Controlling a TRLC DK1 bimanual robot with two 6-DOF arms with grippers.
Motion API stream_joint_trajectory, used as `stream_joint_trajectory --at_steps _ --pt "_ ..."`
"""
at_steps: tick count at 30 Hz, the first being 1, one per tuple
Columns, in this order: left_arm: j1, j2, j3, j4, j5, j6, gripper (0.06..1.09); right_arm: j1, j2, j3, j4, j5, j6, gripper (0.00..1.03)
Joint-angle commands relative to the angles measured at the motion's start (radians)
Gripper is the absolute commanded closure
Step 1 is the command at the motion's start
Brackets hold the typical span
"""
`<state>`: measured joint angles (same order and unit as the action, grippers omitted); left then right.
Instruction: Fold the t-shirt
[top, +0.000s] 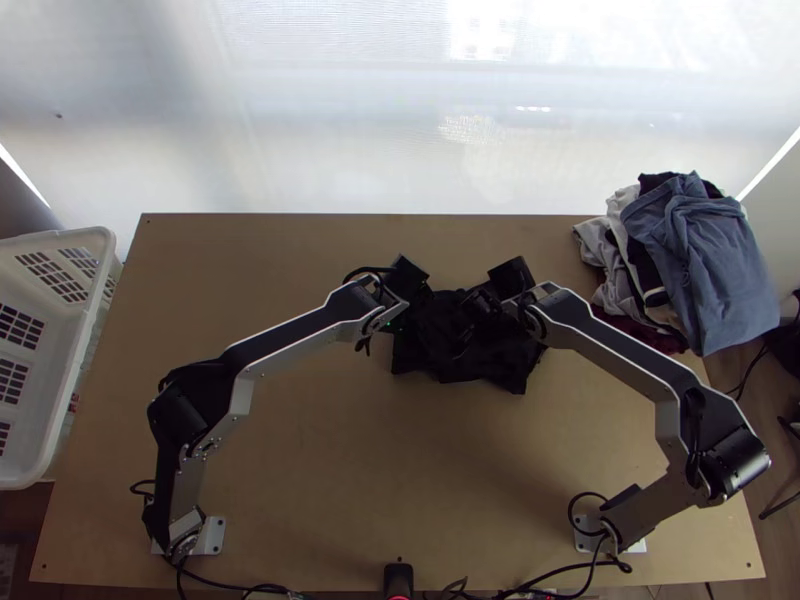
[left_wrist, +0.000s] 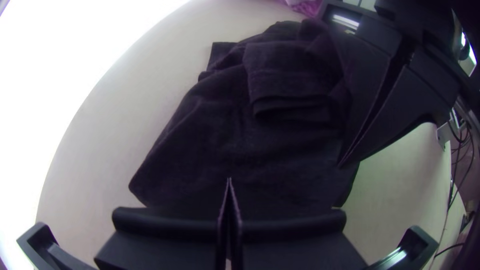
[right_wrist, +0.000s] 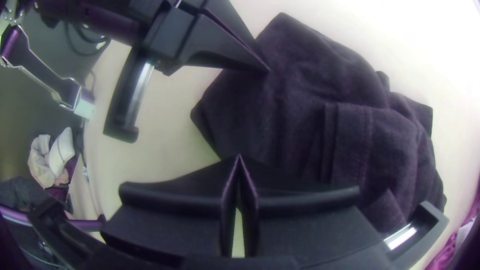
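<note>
The black t-shirt (top: 485, 365) lies bunched and partly folded at the table's middle, a layered flap on top. Both grippers meet it in the top view: my left gripper (top: 426, 308) at its left part, my right gripper (top: 478, 306) at its upper right. In the left wrist view, the left gripper (left_wrist: 229, 181) is shut at an edge of the dark t-shirt (left_wrist: 235, 135). The right gripper (right_wrist: 239, 157) is shut too, its tips over the t-shirt (right_wrist: 300, 95) in the right wrist view. I see no cloth pinched between either pair of fingers, though the tips blend into the dark fabric.
A pile of clothes (top: 690, 250) lies at the table's back right corner. The white basket (top: 60, 240) stands off the left edge. Bare wood of the table (top: 380, 470) lies between the arms' bases. The grippers are close together over the cloth.
</note>
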<state>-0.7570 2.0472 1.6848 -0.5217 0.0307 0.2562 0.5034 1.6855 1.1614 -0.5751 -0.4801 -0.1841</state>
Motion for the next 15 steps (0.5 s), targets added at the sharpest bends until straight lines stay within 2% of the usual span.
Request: stream_joint_trajectory --at_steps 1,7,15 --pt "-0.018 0.085 0.032 0.008 0.049 -0.026 1.05 -0.028 0.068 -0.039 0.073 -0.005 -0.015 1.00" --pt "-0.030 0.146 0.044 0.008 0.049 -0.015 1.05 -0.108 0.105 -0.065 0.092 -0.006 -0.066 1.00" --pt "-0.025 0.153 0.046 0.008 0.046 0.009 1.05 -0.302 0.049 -0.103 0.063 -0.011 -0.155 1.00"
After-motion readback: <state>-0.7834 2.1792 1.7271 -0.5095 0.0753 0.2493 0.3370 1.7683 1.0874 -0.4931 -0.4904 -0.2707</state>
